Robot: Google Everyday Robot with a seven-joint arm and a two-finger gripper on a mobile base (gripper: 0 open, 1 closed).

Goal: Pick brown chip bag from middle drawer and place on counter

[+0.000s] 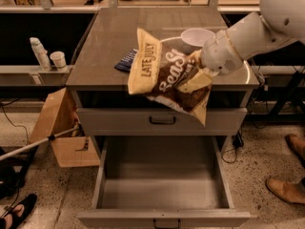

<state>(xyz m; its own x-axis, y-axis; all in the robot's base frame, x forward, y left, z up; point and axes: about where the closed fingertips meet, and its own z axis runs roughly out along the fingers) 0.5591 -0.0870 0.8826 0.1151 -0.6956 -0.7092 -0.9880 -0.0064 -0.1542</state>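
The brown chip bag (pixel 164 78) with cream-yellow edges and "LATE JULY" lettering hangs in the air at the counter's front edge, above the drawer front. My gripper (pixel 199 73) is shut on the bag's right side, with the white arm reaching in from the upper right. The middle drawer (pixel 162 185) is pulled wide open below, its grey floor bare. The counter (pixel 109 42) is the grey-brown cabinet top with a thin white circle.
A small dark blue packet (pixel 126 60) lies on the counter behind the bag. A white bowl (pixel 196 36) stands at the counter's right. A closed drawer front with a black handle (pixel 162 120) sits above the open drawer. A cardboard box (pixel 59 125) stands at the left. Someone's shoes (pixel 286 187) are at the right.
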